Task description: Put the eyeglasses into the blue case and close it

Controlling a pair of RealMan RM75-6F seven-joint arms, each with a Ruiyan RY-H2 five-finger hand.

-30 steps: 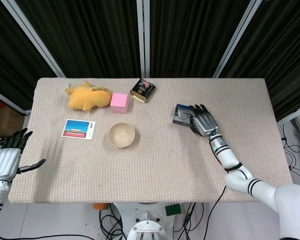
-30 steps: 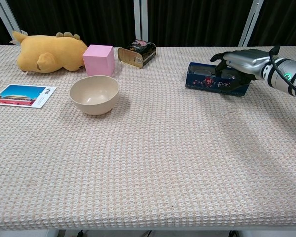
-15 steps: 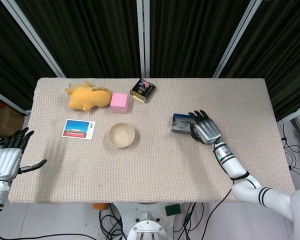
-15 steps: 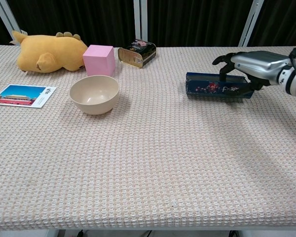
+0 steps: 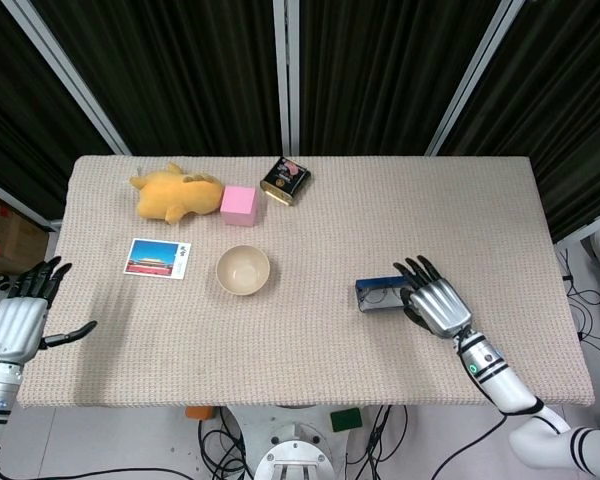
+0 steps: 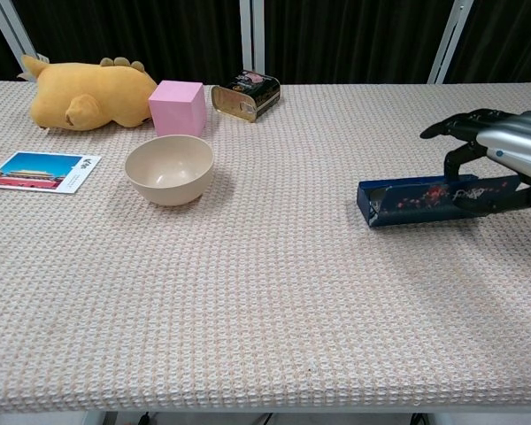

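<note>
Silver right hand (image 5: 439,305) curled over and gripping the oblong, patterned blue case (image 6: 425,202) at the right of the woven beige tablecloth (image 5: 310,340); left hand (image 5: 16,320) spread, holding nothing, off the table's left edge.

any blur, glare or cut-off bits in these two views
Head view: sharp and evenly lit, no glare; the left hand sits off the table at the frame's left edge. Chest view: soft shadows under the bowl and blue case; the right hand on the case is cut off by the right edge, with a slight sheen on its metal.
</note>
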